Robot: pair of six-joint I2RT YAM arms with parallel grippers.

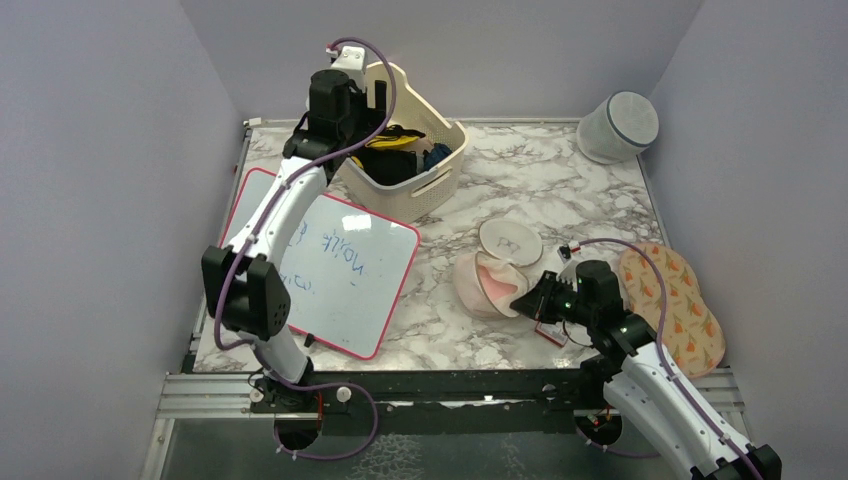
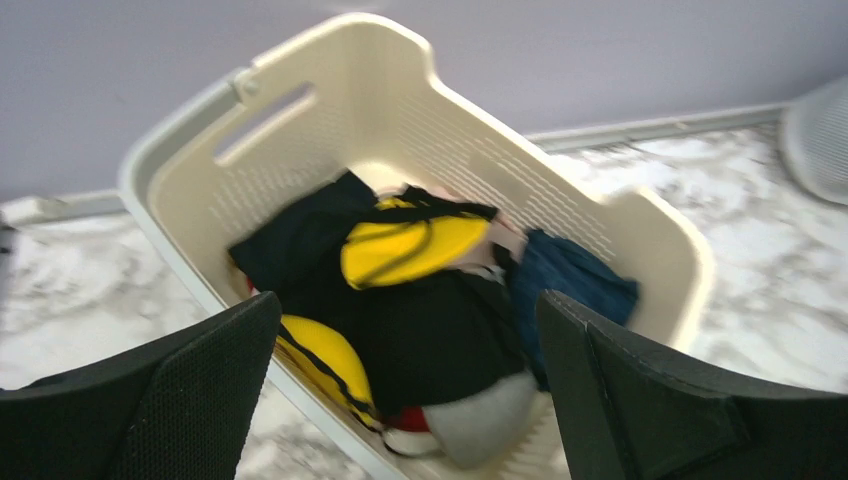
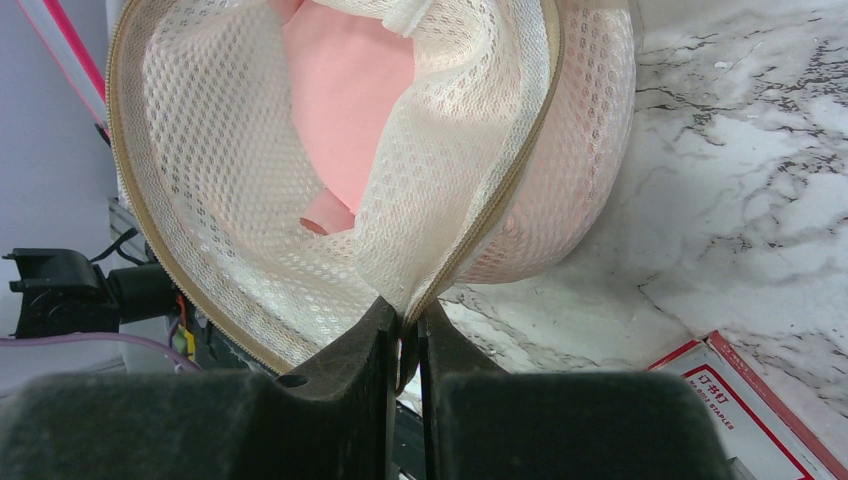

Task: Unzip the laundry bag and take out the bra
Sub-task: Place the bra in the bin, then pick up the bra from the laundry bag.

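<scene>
The whiteboard (image 1: 330,262) carries blue handwriting I can't read; right of it, the laundry bag (image 1: 490,283) lies unzipped on the marble table (image 1: 560,190), its flat lid (image 1: 510,241) with the dark outline folded back and pink fabric (image 3: 345,100) showing inside. My right gripper (image 3: 404,325) is pinched on the bag's mesh edge at the zipper. The red-edged card (image 3: 740,400) beside it has print too small to make out. Beyond the whiteboard, my left gripper (image 2: 408,320) hangs spread wide over the cream basket (image 2: 400,60) of clothes. Lavender walls (image 1: 120,150) close in the table.
</scene>
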